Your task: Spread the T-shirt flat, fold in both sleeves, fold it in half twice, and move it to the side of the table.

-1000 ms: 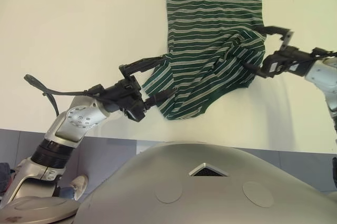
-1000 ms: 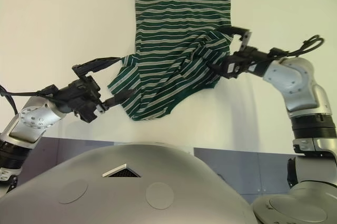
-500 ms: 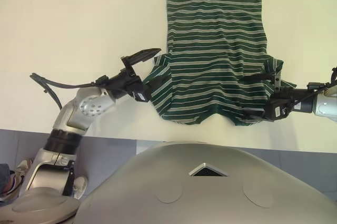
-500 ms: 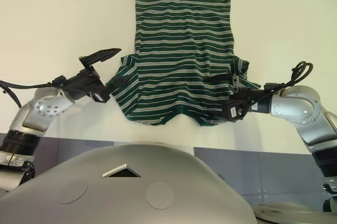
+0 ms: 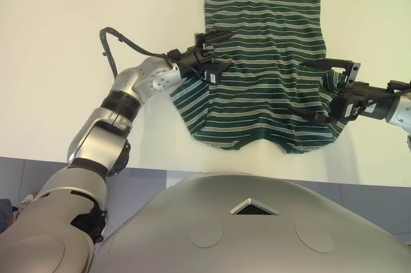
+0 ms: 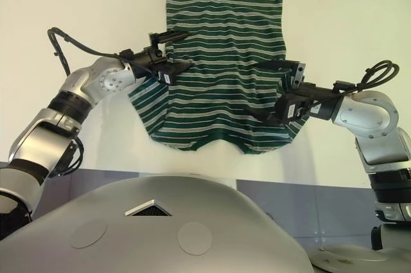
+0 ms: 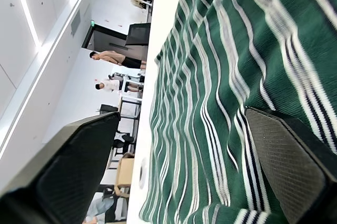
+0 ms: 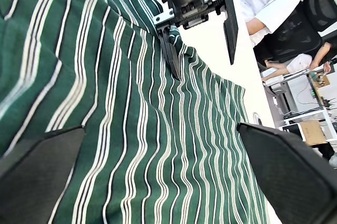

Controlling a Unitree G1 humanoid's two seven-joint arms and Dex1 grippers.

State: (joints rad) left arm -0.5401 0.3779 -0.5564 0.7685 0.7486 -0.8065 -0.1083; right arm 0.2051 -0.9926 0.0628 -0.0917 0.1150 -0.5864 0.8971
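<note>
Showing the green striped T-shirt [image 5: 263, 48] lying mostly flat on the cream tabletop [image 5: 96, 3], hem toward the far edge and neckline toward the near edge. Holding the left gripper [image 5: 230, 47] with jaws apart at the shirt's left side edge, mid-body, one finger touching cloth, and the right gripper [image 5: 303, 88] with jaws likewise apart, clasping nothing, over the right side. Judging the spreading as largely done and the sleeve folds as in hand, leaving both halvings and the move to the tabletop's side.

Silver-grey arms [image 5: 96, 138] with black joint bands and cables [image 5: 104, 38] (one per wrist); black left end effector [image 5: 225, 48], right end effector [image 5: 306, 87].
</note>
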